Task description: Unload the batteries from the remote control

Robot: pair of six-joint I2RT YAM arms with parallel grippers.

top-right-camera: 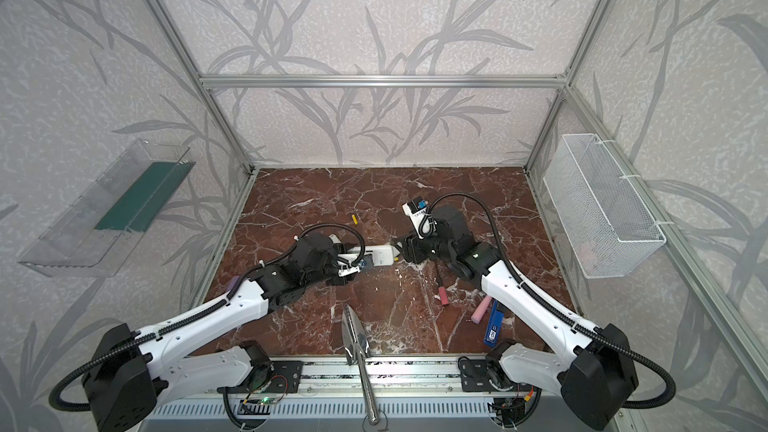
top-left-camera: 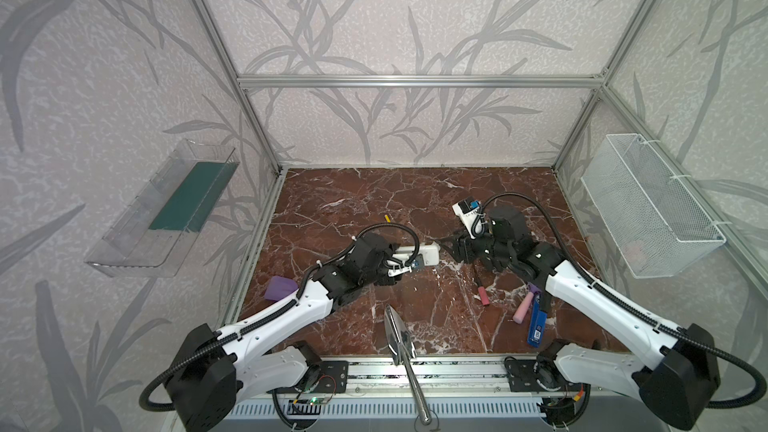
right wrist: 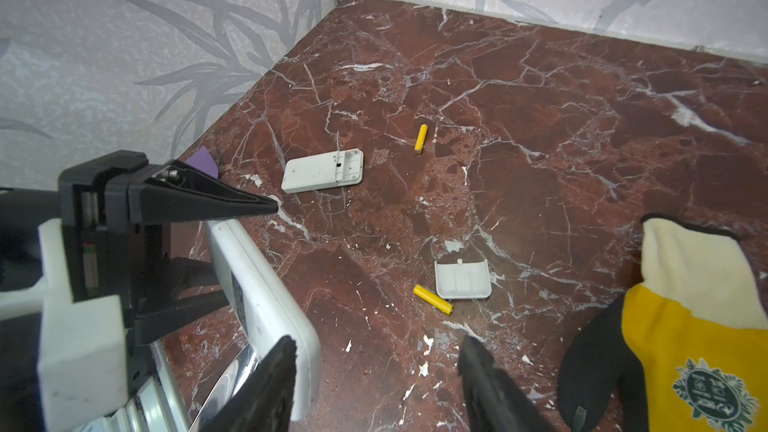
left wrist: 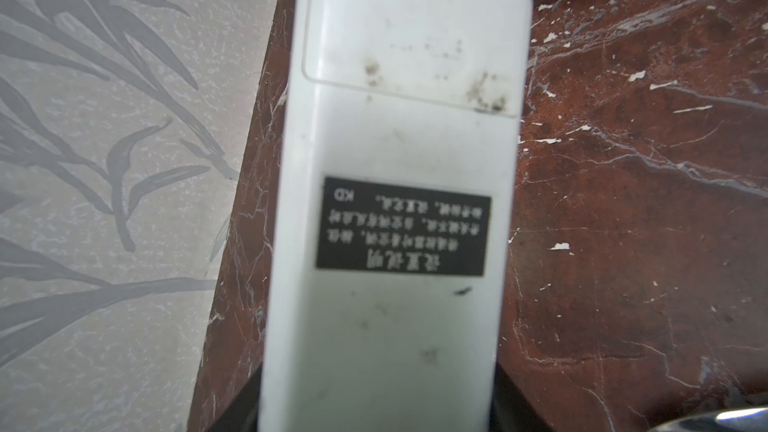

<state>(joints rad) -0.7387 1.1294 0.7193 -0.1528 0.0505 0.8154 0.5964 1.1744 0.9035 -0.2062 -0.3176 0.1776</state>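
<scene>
while my left gripper [left wrist: 374, 396] is clamped on the sides of the white remote [left wrist: 395, 139], my right gripper [right wrist: 374, 388] stands open at the remote's free end, holding nothing. two yellow batteries [right wrist: 433, 299] lie loose near mid-worktop [top-left-camera: 332, 201], one just beside a white cover [right wrist: 462, 280].

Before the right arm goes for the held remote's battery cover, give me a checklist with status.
1. Left gripper clamped on held remote: ok.
2. Right gripper open, empty: ok.
3. Battery cover off the held remote: not ok, closed.
4. Batteries inside it: cannot tell, hidden.
5. Right finger clear of the remote's end: cannot tell, very close.
6. Loose cover, yellow battery beside it, other yellow battery: apart from both grippers, ok.
</scene>
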